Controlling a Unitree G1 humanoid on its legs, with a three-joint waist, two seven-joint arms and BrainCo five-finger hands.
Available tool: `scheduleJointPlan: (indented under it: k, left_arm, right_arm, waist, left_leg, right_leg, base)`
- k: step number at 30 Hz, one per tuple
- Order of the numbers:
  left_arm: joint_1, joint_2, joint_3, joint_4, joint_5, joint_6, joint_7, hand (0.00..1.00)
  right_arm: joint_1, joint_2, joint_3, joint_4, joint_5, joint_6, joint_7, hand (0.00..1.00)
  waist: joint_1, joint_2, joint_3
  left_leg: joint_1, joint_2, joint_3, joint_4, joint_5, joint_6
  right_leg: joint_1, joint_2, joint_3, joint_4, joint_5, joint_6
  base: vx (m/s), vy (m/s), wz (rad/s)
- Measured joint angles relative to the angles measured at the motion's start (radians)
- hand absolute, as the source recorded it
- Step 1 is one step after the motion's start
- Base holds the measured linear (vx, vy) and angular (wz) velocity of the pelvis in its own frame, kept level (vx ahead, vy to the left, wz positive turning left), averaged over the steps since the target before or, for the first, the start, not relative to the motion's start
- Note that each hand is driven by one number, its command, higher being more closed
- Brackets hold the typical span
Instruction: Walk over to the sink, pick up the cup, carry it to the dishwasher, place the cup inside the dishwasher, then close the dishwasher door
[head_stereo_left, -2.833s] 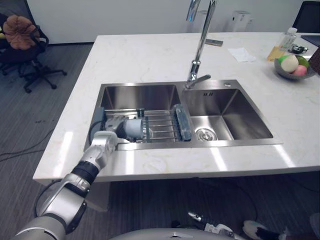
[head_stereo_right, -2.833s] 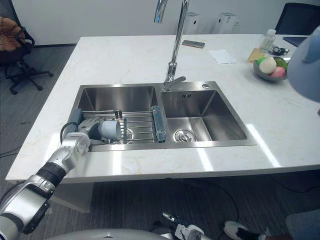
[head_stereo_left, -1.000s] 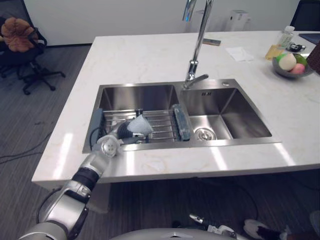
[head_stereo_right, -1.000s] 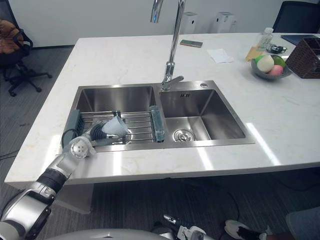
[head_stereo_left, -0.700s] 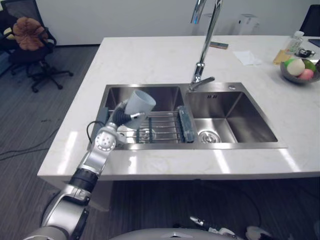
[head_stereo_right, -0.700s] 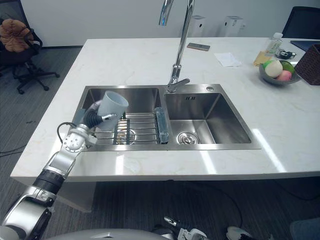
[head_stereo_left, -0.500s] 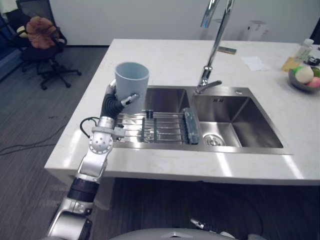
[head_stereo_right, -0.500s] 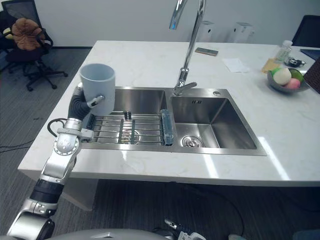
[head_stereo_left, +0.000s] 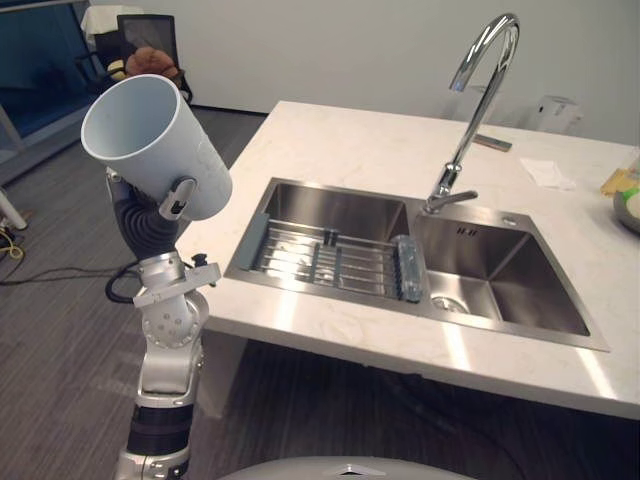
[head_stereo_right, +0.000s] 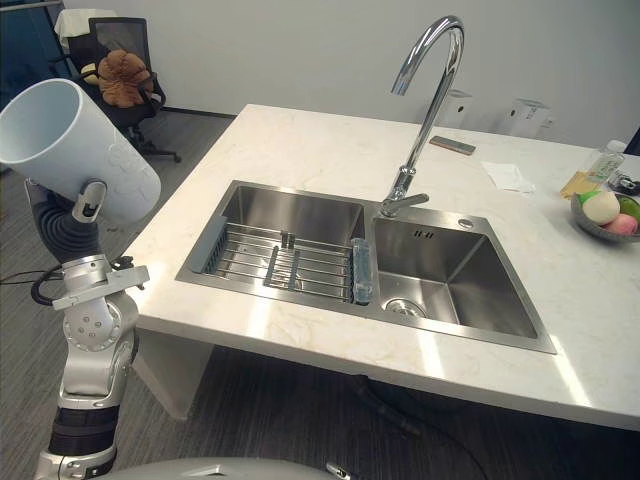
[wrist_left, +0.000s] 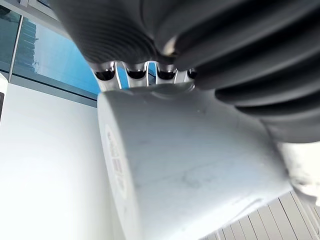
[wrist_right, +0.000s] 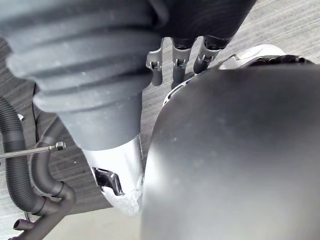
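Note:
A pale grey-blue cup (head_stereo_left: 150, 145) is held high in the air, tilted, with its mouth toward the upper left. My left hand (head_stereo_left: 152, 228) is shut on the cup, its thumb pressed on the cup's side and its fingers behind. The left wrist view shows the cup (wrist_left: 190, 180) close against the fingers (wrist_left: 135, 74). Hand and cup are left of the counter, well away from the double steel sink (head_stereo_left: 335, 212) and its wire rack (head_stereo_left: 330, 262). My right hand (wrist_right: 177, 57) hangs low with relaxed fingers, holding nothing.
The white counter (head_stereo_right: 300, 150) carries a tall faucet (head_stereo_right: 425, 110), a phone (head_stereo_right: 452, 145), a napkin (head_stereo_right: 510, 175) and a fruit bowl (head_stereo_right: 605, 215) at far right. An office chair with a brown plush toy (head_stereo_right: 120, 70) stands on the grey floor at back left.
My left hand has lifted the cup out of the sink rack and raised it high to the left of the counter. The view has also shifted, as the camera moved.

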Motion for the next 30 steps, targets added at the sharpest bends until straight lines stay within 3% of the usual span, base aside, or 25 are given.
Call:
scheduleJointPlan:
  k: [6, 11, 16, 18, 19, 20, 21, 22, 23, 24, 25, 27, 29, 30]
  left_arm:
    - [0.005, -0.046, -0.043, 0.023, -0.026, -0.044, -0.019, 1.00]
    - [0.074, -0.067, -0.050, 0.086, -0.106, -0.066, -0.066, 1.00]
    - [0.140, -0.062, -0.039, 0.088, -0.136, -0.063, -0.134, 1.00]
    - [0.161, -0.060, -0.021, 0.087, -0.151, -0.063, -0.139, 1.00]
    - [0.169, -0.066, -0.009, 0.082, -0.163, -0.063, -0.158, 1.00]
    - [0.184, -0.065, -0.008, 0.078, -0.169, -0.068, -0.171, 1.00]
    - [0.206, -0.062, 0.000, 0.079, -0.203, -0.072, -0.202, 1.00]
    - [0.211, -0.066, -0.002, 0.075, -0.222, -0.083, -0.222, 1.00]
    - [0.219, -0.070, -0.003, 0.071, -0.229, -0.094, -0.230, 1.00]
    - [0.231, -0.079, -0.004, 0.061, -0.238, -0.104, -0.245, 1.00]
    - [0.234, -0.092, -0.010, 0.049, -0.238, -0.112, -0.251, 1.00]
    - [0.236, -0.096, -0.021, 0.041, -0.238, -0.114, -0.252, 1.00]
    - [0.234, -0.096, -0.040, 0.028, -0.237, -0.110, -0.252, 1.00]
    - [0.233, -0.096, -0.044, 0.015, -0.237, -0.106, -0.253, 1.00]
  right_arm:
    - [0.020, 0.004, -0.001, -0.002, 0.072, -0.023, -0.014, 0.00]
    - [0.034, -0.001, 0.021, -0.001, 0.117, -0.066, -0.060, 0.00]
    - [0.036, -0.012, 0.037, 0.004, 0.117, -0.073, -0.094, 0.00]
    - [0.020, -0.016, 0.038, 0.007, 0.109, -0.069, -0.109, 0.00]
    - [0.006, -0.037, 0.031, 0.016, 0.115, -0.068, -0.119, 0.00]
    - [0.004, -0.037, 0.030, 0.020, 0.114, -0.068, -0.125, 0.00]
    - [0.008, -0.030, 0.028, 0.019, 0.116, -0.069, -0.130, 0.00]
    - [-0.010, -0.037, 0.023, 0.021, 0.116, -0.070, -0.135, 0.00]
    - [-0.023, -0.042, 0.021, 0.020, 0.116, -0.069, -0.138, 0.00]
    - [-0.050, -0.050, 0.018, 0.013, 0.115, -0.068, -0.138, 0.00]
    - [-0.070, -0.053, 0.018, -0.006, 0.114, -0.063, -0.138, 0.00]
    - [-0.103, -0.046, 0.015, -0.018, 0.110, -0.047, -0.139, 0.00]
    - [-0.142, -0.029, 0.015, -0.037, 0.104, -0.022, -0.142, 0.00]
    - [-0.153, -0.023, 0.016, -0.051, 0.104, -0.021, -0.152, 0.00]
  waist:
    - [-0.020, 0.000, -0.010]
    - [-0.018, 0.008, -0.015]
    - [0.047, 0.013, -0.011]
    - [0.070, 0.022, 0.002]
    - [0.073, 0.055, 0.028]
    - [0.081, 0.048, 0.035]
    - [0.079, 0.007, 0.039]
    - [0.086, 0.003, 0.040]
    - [0.093, 0.010, 0.040]
    - [0.093, 0.035, 0.038]
    - [0.088, 0.063, 0.040]
    - [0.087, 0.059, 0.045]
    - [0.095, 0.058, 0.062]
    - [0.095, 0.060, 0.076]
  left_leg:
    - [-0.053, -0.005, -0.044, 0.000, -0.002, -0.012]
    - [-0.106, -0.024, -0.150, 0.000, 0.021, 0.001]
    - [-0.203, -0.070, -0.344, 0.007, 0.098, -0.004]
    - [-0.218, -0.103, -0.351, 0.000, 0.139, -0.001]
    - [-0.215, -0.106, -0.269, 0.000, 0.053, 0.081]
    - [-0.202, -0.106, -0.197, 0.000, 0.038, 0.119]
    - [-0.177, -0.113, 0.010, 0.010, -0.059, 0.219]
    - [-0.190, -0.070, 0.237, 0.145, -0.097, 0.228]
    - [-0.193, -0.046, 0.314, 0.206, -0.108, 0.223]
    - [-0.181, -0.007, 0.391, 0.290, -0.127, 0.210]
    - [-0.154, 0.002, 0.389, 0.278, -0.135, 0.135]
    - [-0.154, -0.045, 0.344, 0.239, -0.119, 0.155]
    - [-0.138, -0.092, 0.295, 0.215, -0.130, 0.177]
    - [-0.120, -0.109, 0.262, 0.205, -0.139, 0.188]
  right_leg:
    - [-0.026, -0.007, -0.053, -0.018, -0.002, 0.003]
    - [-0.002, -0.019, -0.190, -0.021, -0.011, 0.015]
    - [0.035, -0.028, -0.406, 0.030, -0.072, 0.028]
    - [0.066, -0.036, -0.490, 0.073, -0.106, 0.030]
    - [0.121, -0.032, -0.576, 0.086, -0.117, 0.036]
    - [0.152, -0.033, -0.619, 0.080, -0.121, 0.050]
    - [0.197, -0.072, -0.701, 0.046, -0.108, 0.063]
    - [0.217, -0.103, -0.781, 0.053, -0.119, 0.064]
    - [0.220, -0.113, -0.807, 0.063, -0.127, 0.073]
    - [0.231, -0.119, -0.848, 0.083, -0.135, 0.082]
    - [0.246, -0.116, -0.876, 0.111, -0.143, 0.096]
    - [0.248, -0.153, -0.885, 0.168, -0.144, 0.090]
    - [0.245, -0.240, -0.873, 0.347, -0.144, 0.076]
    - [0.220, -0.291, -0.821, 0.479, -0.149, -0.028]
  base:
    - [0.01, -0.004, 0.16]
    - [0.06, -0.015, 0.66]
    - [0.04, -0.027, 1.36]
    - [-0.07, -0.005, 1.67]
    - [-0.13, 0.034, 1.86]
    - [-0.16, 0.086, 2.06]
    - [-0.11, 0.133, 1.98]
    - [-0.09, 0.139, 1.91]
    - [-0.02, 0.147, 1.57]
    - [0.01, 0.149, 1.28]
    - [0.03, 0.152, 1.36]
    - [0.04, 0.172, 0.98]
    - [0.09, 0.250, 0.79]
    - [0.14, 0.219, 1.03]
